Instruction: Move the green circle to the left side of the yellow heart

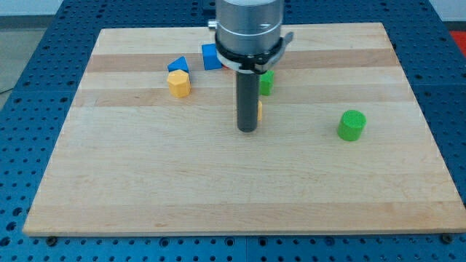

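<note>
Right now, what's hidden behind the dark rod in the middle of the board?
Behind the rod, just above my tip, a sliver of a yellow block shows on the rod's right edge. Higher up, part of a green block peeks out. Their shapes are mostly covered. The green circle stands clear.

1. Rod (pixel 248 102) hides most of a yellow block (pixel 260 110); only a sliver shows, shape unclear.
2. Green block (pixel 267 81) behind rod, partly covered, shape unclear.
3. Blue block (pixel 211 57) partly hidden by arm housing (pixel 247 29).
4. Housing cut off at view's top.
</note>
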